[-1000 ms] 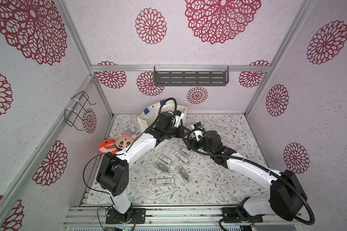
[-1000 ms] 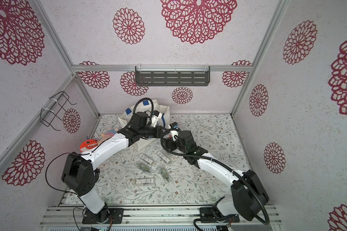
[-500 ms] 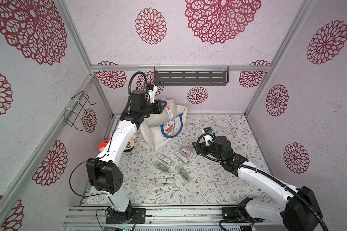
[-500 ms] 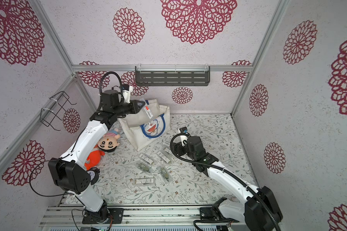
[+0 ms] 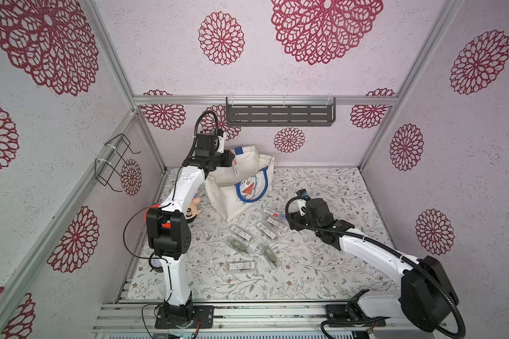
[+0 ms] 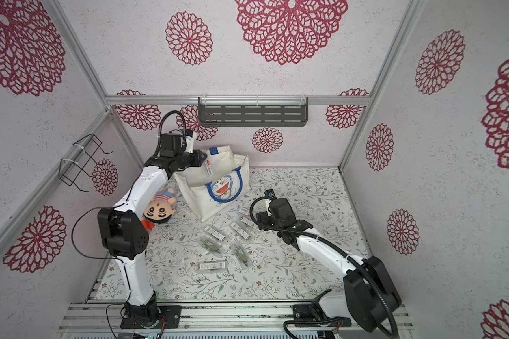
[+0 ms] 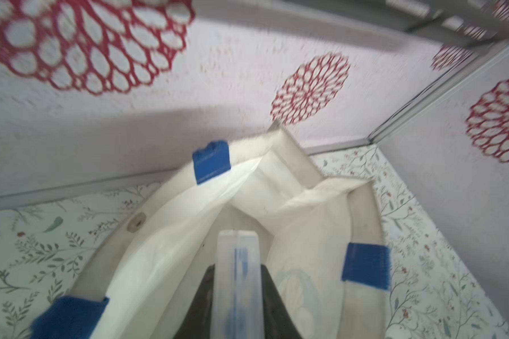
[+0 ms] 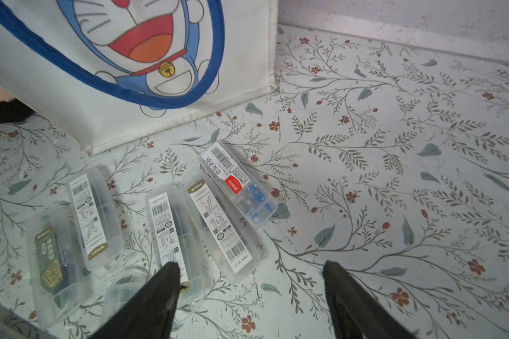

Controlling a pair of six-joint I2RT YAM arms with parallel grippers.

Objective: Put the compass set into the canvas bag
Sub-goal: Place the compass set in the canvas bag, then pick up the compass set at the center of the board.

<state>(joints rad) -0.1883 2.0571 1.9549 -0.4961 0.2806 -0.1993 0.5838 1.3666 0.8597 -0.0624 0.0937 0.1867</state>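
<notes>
My left gripper [image 7: 238,274] was clamped on a clear plastic compass-set case with a red-and-white label [image 5: 236,168]. It held the case at the open mouth of the cream-white canvas bag with blue handles and a blue cartoon cat [image 5: 228,202], which stood at the back of the floral-patterned table [image 5: 321,264]. My right gripper [image 8: 250,274] hung low with its jaws well apart, gripping nothing, above more clear plastic cases [image 8: 171,229] lying just in front of the bag.
</notes>
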